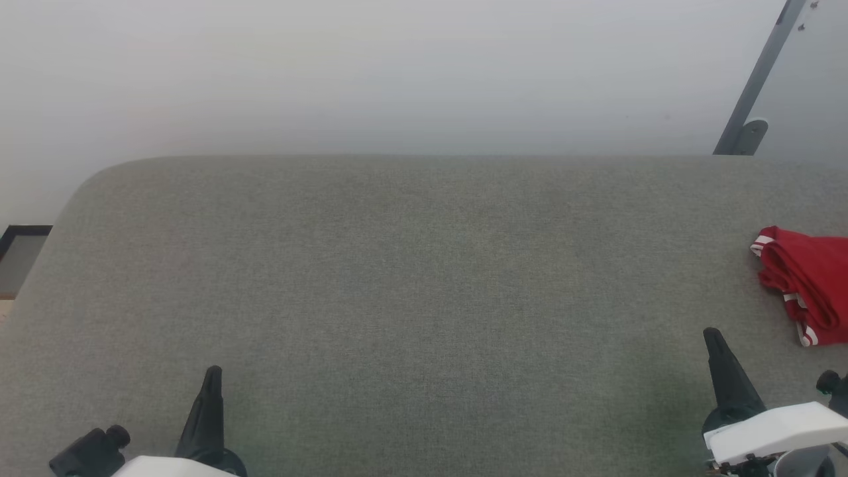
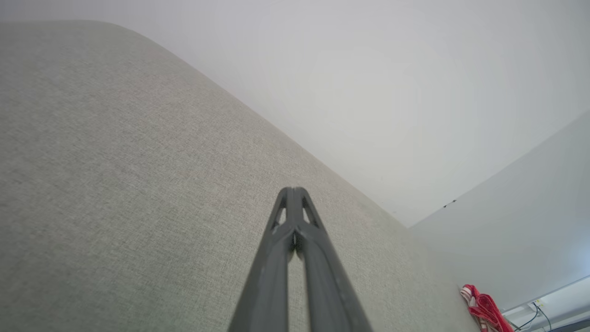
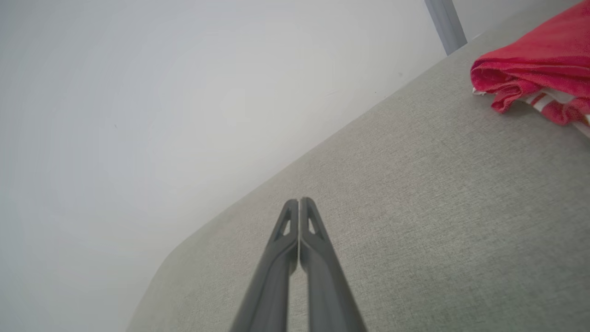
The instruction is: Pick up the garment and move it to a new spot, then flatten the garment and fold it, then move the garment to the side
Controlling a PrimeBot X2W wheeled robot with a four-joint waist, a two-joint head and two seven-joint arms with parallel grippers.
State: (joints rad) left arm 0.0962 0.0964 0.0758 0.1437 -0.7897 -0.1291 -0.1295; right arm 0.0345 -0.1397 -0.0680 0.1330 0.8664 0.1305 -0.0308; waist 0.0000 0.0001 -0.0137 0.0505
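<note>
Lying bunched at the worktop's point(image 1: 397, 298) right edge, the garment point(image 1: 808, 285) looks either untouched or already set aside, with the left pincer point(image 1: 212, 381) and right pincer point(image 1: 715, 344) both closed on nothing.

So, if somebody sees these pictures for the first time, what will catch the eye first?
The bright red garment with white stripe trim stands out most; it lies bunched at the far right of the grey fabric table. Next come the two dark grippers at the near edge, the left gripper and the right gripper. Both are shut and hold nothing, and the right one is nearer the garment.
</note>
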